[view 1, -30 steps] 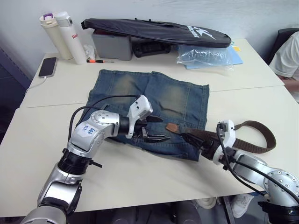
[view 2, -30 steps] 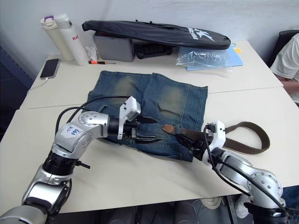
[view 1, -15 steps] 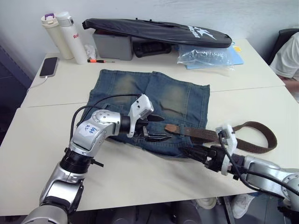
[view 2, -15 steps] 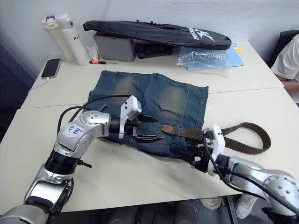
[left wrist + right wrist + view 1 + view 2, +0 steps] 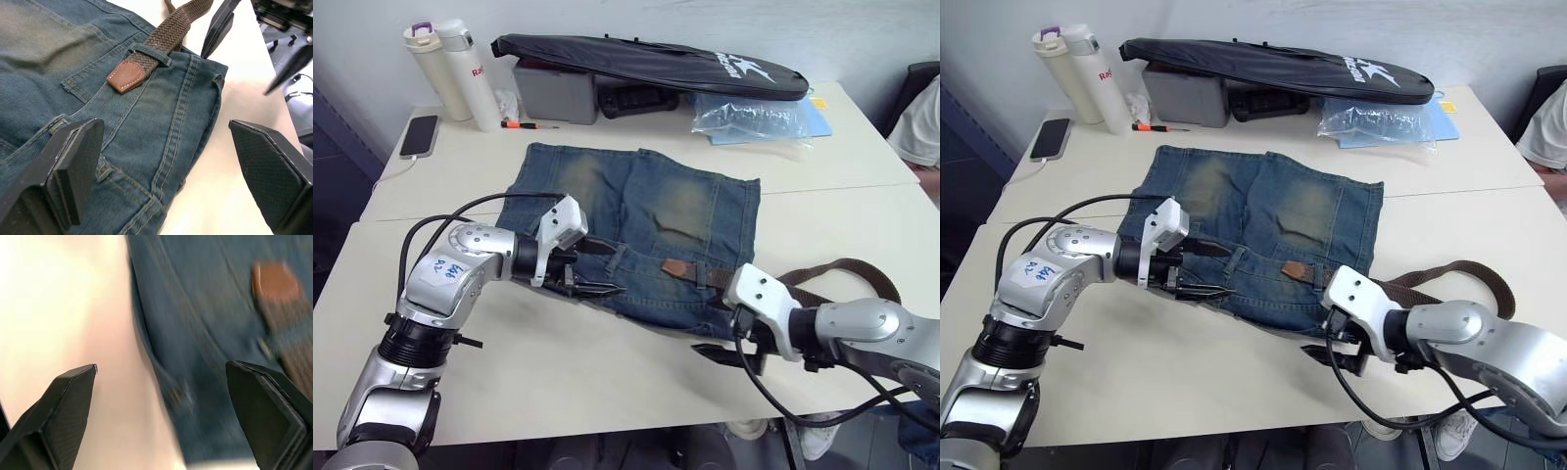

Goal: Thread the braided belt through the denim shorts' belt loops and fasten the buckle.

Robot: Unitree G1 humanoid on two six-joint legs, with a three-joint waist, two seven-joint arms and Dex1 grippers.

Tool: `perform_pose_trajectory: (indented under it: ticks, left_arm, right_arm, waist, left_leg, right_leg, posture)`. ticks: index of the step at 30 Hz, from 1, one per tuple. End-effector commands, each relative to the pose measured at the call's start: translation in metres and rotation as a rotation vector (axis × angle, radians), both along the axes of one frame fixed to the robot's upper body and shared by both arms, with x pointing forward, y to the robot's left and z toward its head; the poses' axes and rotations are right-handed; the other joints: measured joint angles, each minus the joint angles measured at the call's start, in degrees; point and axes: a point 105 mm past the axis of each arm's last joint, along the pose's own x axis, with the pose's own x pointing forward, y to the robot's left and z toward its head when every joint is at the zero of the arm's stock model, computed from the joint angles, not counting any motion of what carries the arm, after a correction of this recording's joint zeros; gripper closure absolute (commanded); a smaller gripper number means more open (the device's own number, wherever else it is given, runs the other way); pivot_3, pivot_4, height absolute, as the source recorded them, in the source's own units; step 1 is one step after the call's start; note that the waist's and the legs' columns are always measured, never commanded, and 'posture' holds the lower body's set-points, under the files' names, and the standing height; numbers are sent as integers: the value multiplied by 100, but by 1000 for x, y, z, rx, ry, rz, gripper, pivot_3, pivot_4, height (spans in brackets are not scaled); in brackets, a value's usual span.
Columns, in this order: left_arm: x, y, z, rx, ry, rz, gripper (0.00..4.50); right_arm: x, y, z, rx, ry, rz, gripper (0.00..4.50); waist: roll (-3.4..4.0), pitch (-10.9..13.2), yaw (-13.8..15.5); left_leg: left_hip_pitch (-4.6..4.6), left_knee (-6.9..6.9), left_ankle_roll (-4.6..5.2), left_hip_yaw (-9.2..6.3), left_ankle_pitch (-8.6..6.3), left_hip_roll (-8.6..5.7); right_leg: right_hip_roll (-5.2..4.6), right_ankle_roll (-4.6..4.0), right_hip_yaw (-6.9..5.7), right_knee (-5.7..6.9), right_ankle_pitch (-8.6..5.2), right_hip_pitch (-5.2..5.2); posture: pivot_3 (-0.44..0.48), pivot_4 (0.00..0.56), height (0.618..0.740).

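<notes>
Shorts (image 5: 636, 211) flat on bench (image 5: 607, 372), waistband toward robot. Belt (image 5: 168, 34) passes under one loop (image 5: 151, 51) at waistband's 3 o'clock end; tan leather tip (image 5: 126, 76) rests on denim just past loop, rest of strap trails off shorts at 3 o'clock. Left end effector (image 5: 592, 269) wide, empty, over waistband at 9 o'clock side. Right end effector (image 5: 724, 354) wide, empty, above bench beside shorts' near corner at 5 o'clock.

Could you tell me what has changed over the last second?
The right gripper turned and moved a little way to beside the denim shorts' near corner, open. The left gripper stayed open over the waistband; the belt's leather tip remains through one loop.
</notes>
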Motion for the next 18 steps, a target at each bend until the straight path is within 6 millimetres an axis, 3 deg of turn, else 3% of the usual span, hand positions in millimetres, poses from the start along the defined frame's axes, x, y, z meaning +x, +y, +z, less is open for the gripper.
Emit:
perform_pose_trajectory:
  ticks: [1,5,10,12,14,18]
  left_arm:
    - [-5,4,10,-11,-38,-19,0]
    - [-7,4,9,-4,-33,-29,0]
    - [-9,7,9,8,-30,-36,0]
    - [-10,8,9,11,-30,-39,0]
    - [-10,8,9,13,-30,-42,0]
    - [-13,4,8,7,-24,-53,0]
  right_arm:
    - [6,12,12,-18,-112,98,18]
    - [9,33,9,9,-133,152,18]
    - [15,35,-14,-68,-103,164,18]
    - [18,30,-26,-122,-83,149,839]
    - [27,20,-36,-182,-86,104,1939]
    - [39,0,-36,-257,-135,70,3781]
  waist:
    - [3,-1,-15]
    - [-5,3,-33]
    - [-3,3,-9]
    - [-3,3,-9]
    - [-3,3,-14]
    - [-1,0,-13]
  left_leg:
    - [1,-1,0,0,0,1]
    - [15,-6,-2,0,1,10]
    - [14,-1,-18,-2,10,10]
    - [13,1,-18,-2,10,8]
    - [12,0,-17,-2,10,8]
    - [14,-2,-17,-2,10,8]
  right_leg:
    - [0,0,-1,1,0,0]
    - [4,-2,-3,-1,-3,-3]
    - [4,-3,-4,6,-3,-4]
    - [3,-4,-2,7,-2,-2]
    - [3,-4,-3,14,-2,-2]
    - [4,-2,-3,25,-1,-2]
  posture:
    - [0,150,740]
    - [0,150,740]
    - [0,150,740]
    - [0,150,740]
    - [0,150,740]
    - [0,150,740]
